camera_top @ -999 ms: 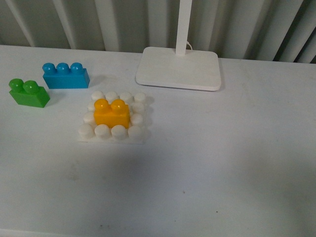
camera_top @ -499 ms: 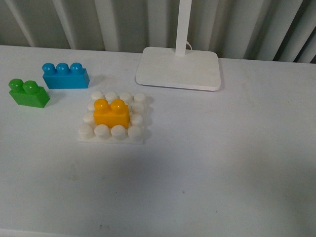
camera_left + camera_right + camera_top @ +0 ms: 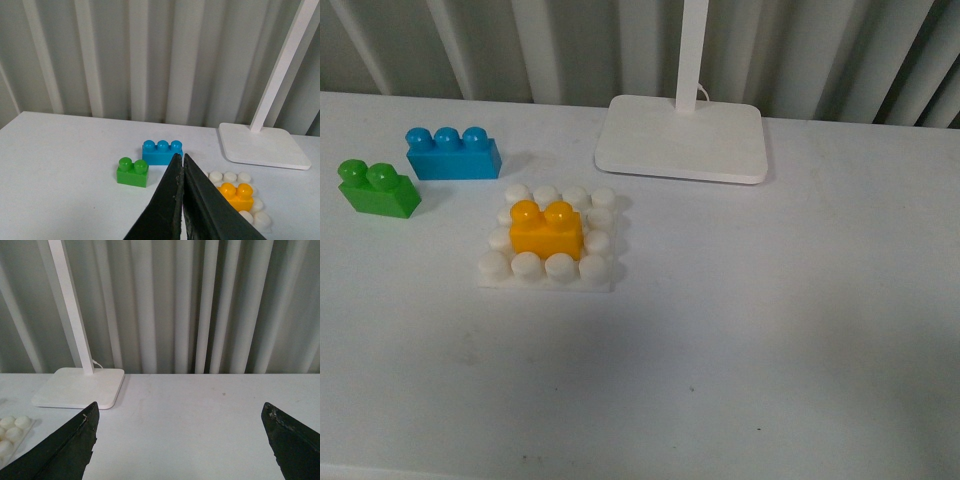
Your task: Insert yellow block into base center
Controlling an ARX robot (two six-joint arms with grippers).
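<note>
Already the small yellow-orange two-stud plastic brick (image 3: 547, 230) sits on the flat white studded plastic base (image 3: 548, 274), centrally; left fingers (image 3: 180, 165) together, right fingers (image 3: 277, 422) apart, so both arms should stay clear.

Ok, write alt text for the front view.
A yellow block sits on the middle of a white studded base on a white table. A green brick and blue brick lie behind-left; a lamp foot stands behind.
</note>
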